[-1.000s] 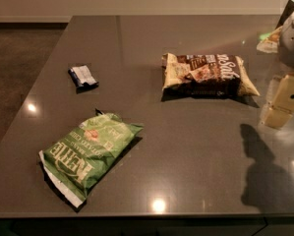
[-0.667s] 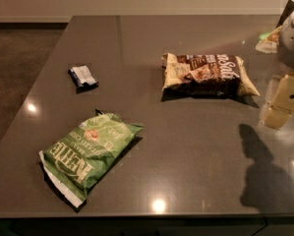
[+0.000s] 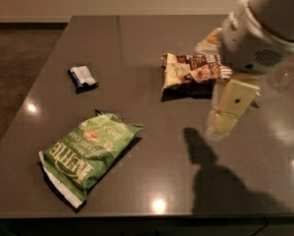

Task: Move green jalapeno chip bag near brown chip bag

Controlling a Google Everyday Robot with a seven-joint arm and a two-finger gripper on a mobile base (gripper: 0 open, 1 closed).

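Your gripper (image 3: 224, 118): right side of table (image 3: 136, 43), hanging off white arm (image 3: 264, 28) that enters from far right. Tip just near-right of brown chip bag (image 3: 188, 72); arm body overlaps that bag's right end in view. How wide claw stands: fully open. Contact with brown bag: none. Green jalapeno chip bag (image 3: 90, 154): lies flat near left, well apart from gripper and brown bag. Small dark wrapper (image 3: 82, 76) at far left. Arm shadow (image 3: 205, 166) near right.
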